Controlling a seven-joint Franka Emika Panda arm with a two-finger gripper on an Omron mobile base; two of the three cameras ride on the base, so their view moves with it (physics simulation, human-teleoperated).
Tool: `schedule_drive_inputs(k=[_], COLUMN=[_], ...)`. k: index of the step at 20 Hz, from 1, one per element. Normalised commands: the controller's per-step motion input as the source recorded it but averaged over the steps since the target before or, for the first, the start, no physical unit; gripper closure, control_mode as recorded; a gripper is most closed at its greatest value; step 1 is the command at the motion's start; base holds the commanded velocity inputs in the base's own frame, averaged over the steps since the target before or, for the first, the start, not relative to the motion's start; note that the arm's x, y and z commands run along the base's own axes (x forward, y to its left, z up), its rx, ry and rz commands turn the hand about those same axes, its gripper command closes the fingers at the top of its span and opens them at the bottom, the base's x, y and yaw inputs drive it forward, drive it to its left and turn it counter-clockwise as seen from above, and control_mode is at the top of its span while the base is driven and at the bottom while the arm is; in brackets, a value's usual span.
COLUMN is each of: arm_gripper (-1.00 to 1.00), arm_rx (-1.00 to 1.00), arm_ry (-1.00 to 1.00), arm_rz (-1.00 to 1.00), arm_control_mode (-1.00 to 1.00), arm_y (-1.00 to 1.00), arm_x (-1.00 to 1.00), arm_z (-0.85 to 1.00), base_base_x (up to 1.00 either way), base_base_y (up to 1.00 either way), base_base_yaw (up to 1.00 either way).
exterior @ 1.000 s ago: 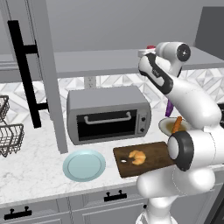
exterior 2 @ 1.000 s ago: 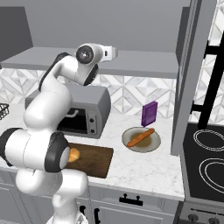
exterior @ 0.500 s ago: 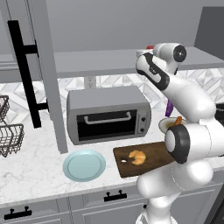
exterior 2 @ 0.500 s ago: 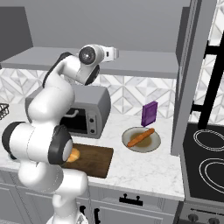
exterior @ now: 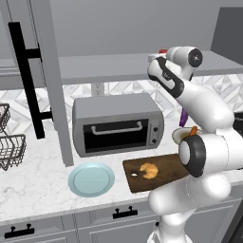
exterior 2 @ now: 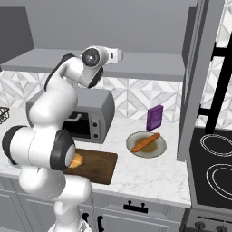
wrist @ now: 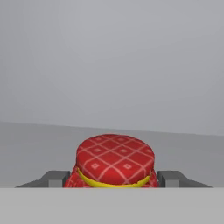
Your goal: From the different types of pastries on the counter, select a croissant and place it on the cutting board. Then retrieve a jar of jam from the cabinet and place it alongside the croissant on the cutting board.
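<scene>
1. In my hand view the jar of jam (wrist: 115, 164) sits dead centre on the flat grey shelf of the cabinet (wrist: 109, 65), red patterned lid up, a yellow band under the lid

2. The gripper (wrist: 114, 178) has one grey fingertip on each side of the jar, level with its shoulder; I cannot tell from here whether the tips are touching it or whether the jaws are closed on it

3. From my left base view the gripper (exterior: 156, 58) is up at shelf height with a sliver of red jar of jam (exterior: 163, 51) just past it; the arm is stretched high above the counter (exterior: 38, 185)

4. The croissant (exterior: 149, 170) lies on the cutting board (exterior: 161, 178), near the board's left end and beside its small round hole

5. In my right base view the croissant (exterior 2: 77, 160) peeks out from behind the arm on the cutting board (exterior 2: 97, 165)

6. A toaster oven (exterior: 116, 124) stands behind the board, a pale teal plate (exterior: 91, 179) lies left of it

7. To the right I see a plate with an orange stick-shaped pastry (exterior 2: 145, 142) and a purple box (exterior 2: 154, 118) behind that
</scene>
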Motion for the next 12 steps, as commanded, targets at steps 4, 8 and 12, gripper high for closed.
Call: schedule_drive_inputs(k=[4, 8, 12], arm_gripper=[1.0, 1.0, 1.0], arm_rx=[0.02, 0.08, 0.04], arm_ry=[0.0, -0.04, -0.01], arm_rz=[0.0, 0.0, 0.01], arm_control_mode=[-1.0, -1.0, -1.0], arm_y=[-0.05, -0.1, 0.0], arm_x=[-0.18, -0.88, -1.0], arm_z=[0.0, 0.0, 0.02], base_base_x=[0.0, 0.0, 0.0], base_base_y=[0.0, 0.0, 0.0], base_base_yaw=[0.0, 0.0, 0.0])
